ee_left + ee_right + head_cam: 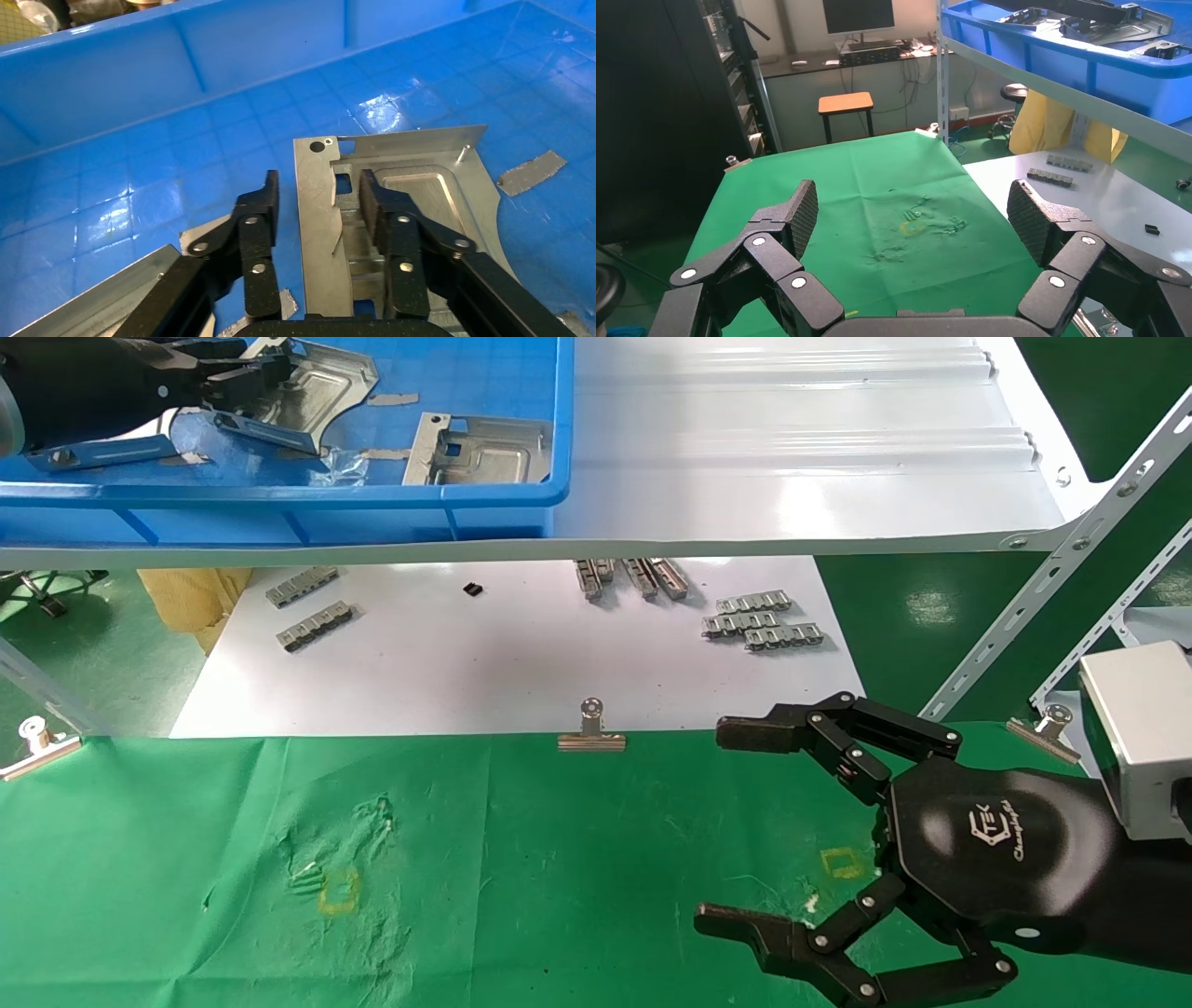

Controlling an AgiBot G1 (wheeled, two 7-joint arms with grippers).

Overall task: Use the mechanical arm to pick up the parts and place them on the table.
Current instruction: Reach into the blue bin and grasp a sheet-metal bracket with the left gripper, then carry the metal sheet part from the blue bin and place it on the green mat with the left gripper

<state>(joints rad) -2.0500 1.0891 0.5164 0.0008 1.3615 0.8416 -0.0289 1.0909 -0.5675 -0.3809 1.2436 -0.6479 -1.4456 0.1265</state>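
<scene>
— While the left gripper [320, 203] sits in the bin [503, 491], jaws apart astride a part's [393, 189] flange, what's next?
— Clench, lift, carry to the table [521, 859].
— The right gripper [717, 826]?
— Idle over the table's right edge, spread, empty. Only the wrist view shows the straddle.

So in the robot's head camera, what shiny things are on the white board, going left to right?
Two toothed strips → tiny black piece → strips under the shelf edge → cluster of strips.
</scene>
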